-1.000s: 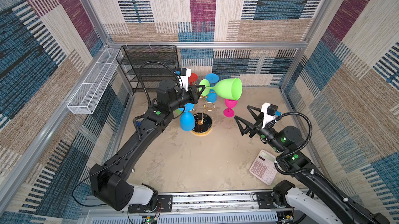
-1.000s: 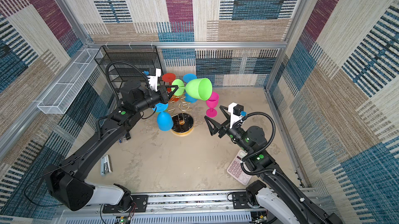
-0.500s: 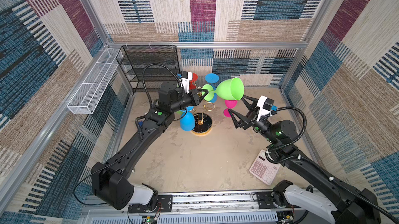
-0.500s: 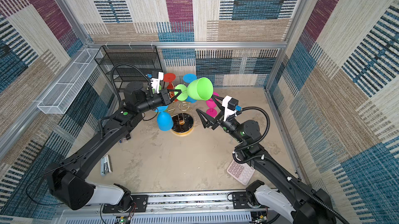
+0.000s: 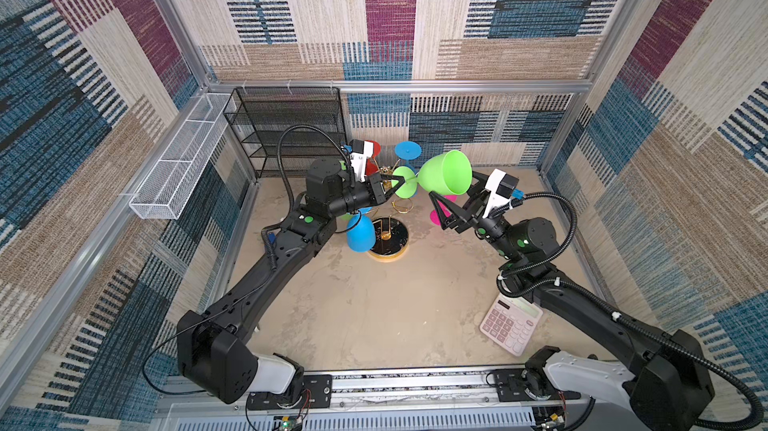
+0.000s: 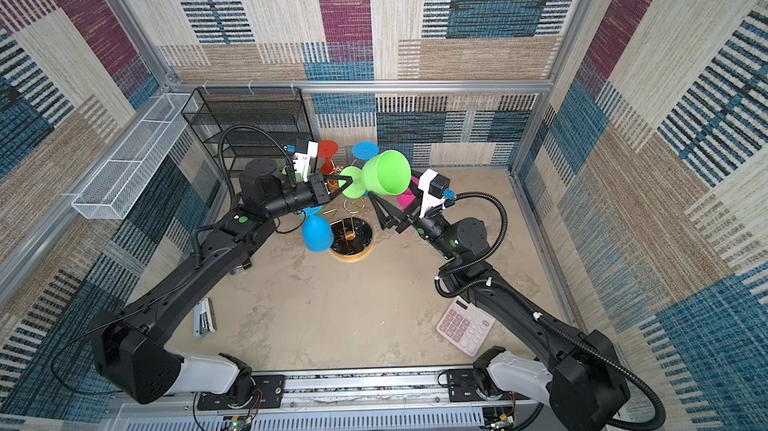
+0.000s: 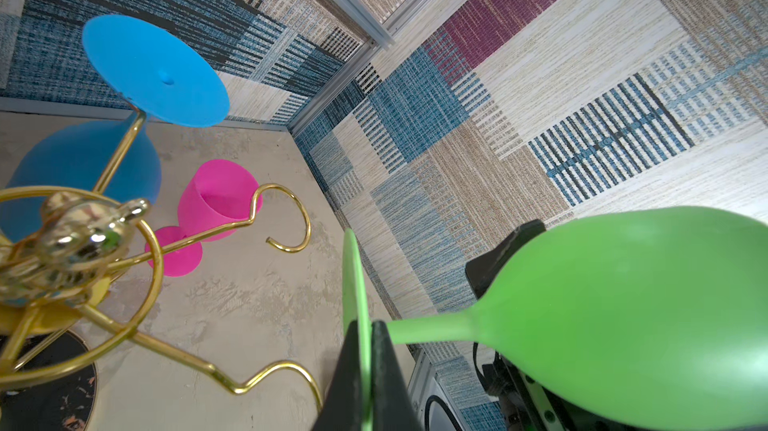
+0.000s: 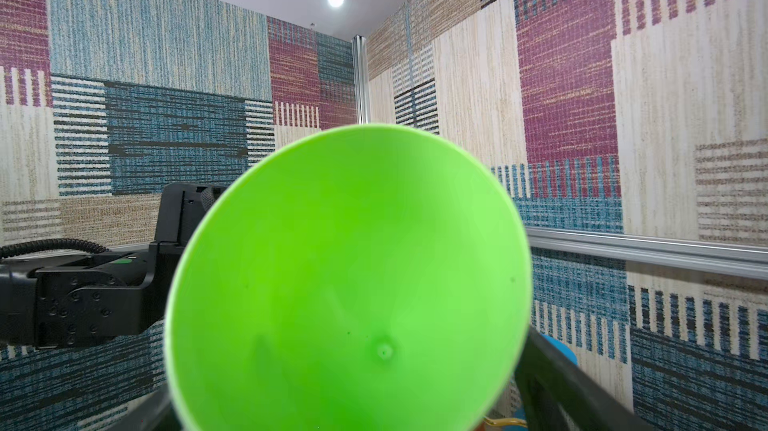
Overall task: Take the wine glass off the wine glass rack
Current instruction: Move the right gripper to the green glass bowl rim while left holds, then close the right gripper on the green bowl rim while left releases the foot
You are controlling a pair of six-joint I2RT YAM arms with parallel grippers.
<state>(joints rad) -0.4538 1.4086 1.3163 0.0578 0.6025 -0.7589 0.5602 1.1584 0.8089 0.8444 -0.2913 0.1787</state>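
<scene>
Starting at the left, the black mesh shelf unit (image 5: 291,129) was seen against the back wall. In front of it the left hand (image 5: 395,184) was clenched on the flat foot of the green wine glass (image 5: 446,173), with the disc pinched edge-on between its fingers (image 7: 347,387) in the left wrist view. The glass was carried in the air, clear of the gold loops of the wine glass rack (image 5: 390,237) and to the right of the rack's post. A blue wine glass (image 5: 360,233) was left hanging on the rack's near side.

The glass's long axis was laid roughly level: foot to the left, stem running rightward, the bowl's mouth turned toward the right hand (image 5: 453,187). That hand was spread wide and released, with its jaws set about the lower side of the bowl; whether the rim was touched could not be told. The right hand was thus judged the nearer to the bowl, and a handover seemed likely.

Behind it a pink wine glass (image 5: 440,217) was stood on the desk (image 5: 374,304), and a calculator (image 5: 511,323) was found farther right. Compared with a second before, the right hand had been brought from well apart up to the bowl, while the left grip was unchanged.
</scene>
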